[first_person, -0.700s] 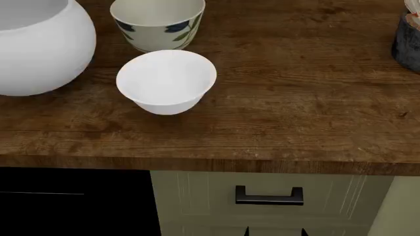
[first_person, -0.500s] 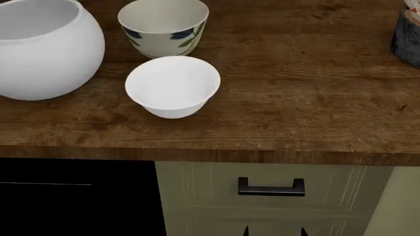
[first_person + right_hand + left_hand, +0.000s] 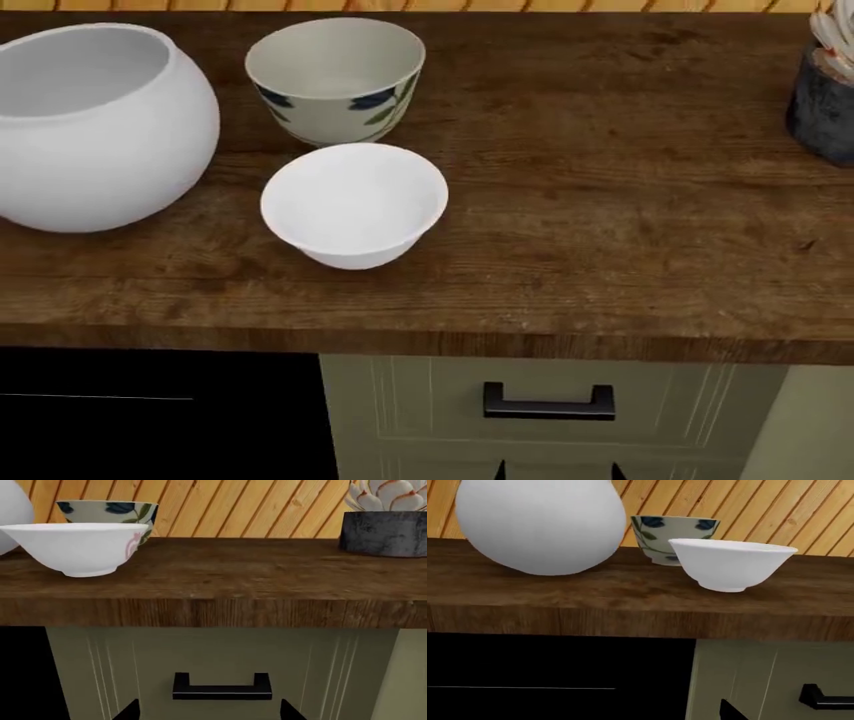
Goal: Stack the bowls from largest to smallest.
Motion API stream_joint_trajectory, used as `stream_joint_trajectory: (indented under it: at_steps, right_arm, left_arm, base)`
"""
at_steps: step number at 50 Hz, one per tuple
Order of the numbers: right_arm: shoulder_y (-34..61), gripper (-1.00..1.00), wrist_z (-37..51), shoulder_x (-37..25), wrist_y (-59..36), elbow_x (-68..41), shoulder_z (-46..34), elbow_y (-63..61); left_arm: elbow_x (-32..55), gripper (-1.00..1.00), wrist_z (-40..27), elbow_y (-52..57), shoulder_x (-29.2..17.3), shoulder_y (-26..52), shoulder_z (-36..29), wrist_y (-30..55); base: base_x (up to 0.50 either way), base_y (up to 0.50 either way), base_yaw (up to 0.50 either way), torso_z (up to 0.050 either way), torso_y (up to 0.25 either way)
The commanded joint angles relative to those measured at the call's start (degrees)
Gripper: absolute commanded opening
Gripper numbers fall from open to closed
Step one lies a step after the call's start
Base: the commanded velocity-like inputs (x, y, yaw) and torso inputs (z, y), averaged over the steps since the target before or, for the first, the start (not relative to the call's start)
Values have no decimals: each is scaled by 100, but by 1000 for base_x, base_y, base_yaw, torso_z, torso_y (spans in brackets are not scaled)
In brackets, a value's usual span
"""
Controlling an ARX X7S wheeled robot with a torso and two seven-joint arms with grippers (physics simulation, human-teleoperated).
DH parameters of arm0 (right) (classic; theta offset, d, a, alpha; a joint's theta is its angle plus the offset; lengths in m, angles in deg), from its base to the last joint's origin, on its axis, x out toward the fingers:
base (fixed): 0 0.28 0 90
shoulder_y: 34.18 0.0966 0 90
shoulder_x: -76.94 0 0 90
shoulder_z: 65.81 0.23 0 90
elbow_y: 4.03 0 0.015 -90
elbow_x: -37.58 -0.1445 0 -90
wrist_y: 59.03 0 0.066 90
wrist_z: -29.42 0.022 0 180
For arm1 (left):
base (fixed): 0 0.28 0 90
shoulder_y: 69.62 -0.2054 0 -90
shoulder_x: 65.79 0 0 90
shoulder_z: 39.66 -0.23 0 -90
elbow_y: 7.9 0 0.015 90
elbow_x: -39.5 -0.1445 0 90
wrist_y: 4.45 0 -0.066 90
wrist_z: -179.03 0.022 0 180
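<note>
All three bowls are sitting upright on the brown wooden bench (image 3: pixel 627 200), with their open mouths pointing up. They are round, so no side is longer than another.

I am using the small white bowl (image 3: pixel 354 203) as my landmark. It is sitting near the front edge of the bench. The flower bowl (image 3: pixel 336 78) is standing just behind it, toward the wooden wall (image 3: pixel 774 510), and I cannot tell if the two are touching. The big white bowl (image 3: pixel 96 125) is resting just to the left of the small one, a bit apart from it. A dark pot with a plant (image 3: pixel 825 92) is far off to the right of it. A drawer with a black handle (image 3: pixel 549 402) is below it, under the bench.

Since a moment ago, my head view has been shifting, so the bowls are showing lower in it and more of the back of the bench is showing. The bowls themselves are staying where they were.

My gripper tips are just showing at the bottom edge of the head view. Only dark tips are peeking in at the wrist views, so I cannot tell if they are open or closed.
</note>
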State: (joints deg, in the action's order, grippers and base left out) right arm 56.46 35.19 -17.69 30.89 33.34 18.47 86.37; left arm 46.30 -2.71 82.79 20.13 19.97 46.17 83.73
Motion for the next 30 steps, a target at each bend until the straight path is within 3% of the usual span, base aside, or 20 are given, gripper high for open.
stream_joint_trajectory:
  at_steps: [1,20,29,30]
  right_arm:
    - [16,100,96,-80,-10,-68,-101,4]
    - [41,100,182,-192,0,-198,-210,20]
    - [2,100,228,-222,95,-268,-246,-12]
    - [146,100,1616,-989,681,-590,-1379,-51]
  left_arm:
    - [122,100,-62,10,-93,-21,-84,-57]
    - [216,100,-227,-21,-188,26,-228,-105]
    - [76,100,-426,-20,-250,10,-289,-60]
    - [-481,100,308,406,233,-334,227,-490]
  base:
    - [0,0,0,50,0]
    - [0,0,0,50,0]
    - [0,0,0,0,0]
    - [0,0,-3,0,0]
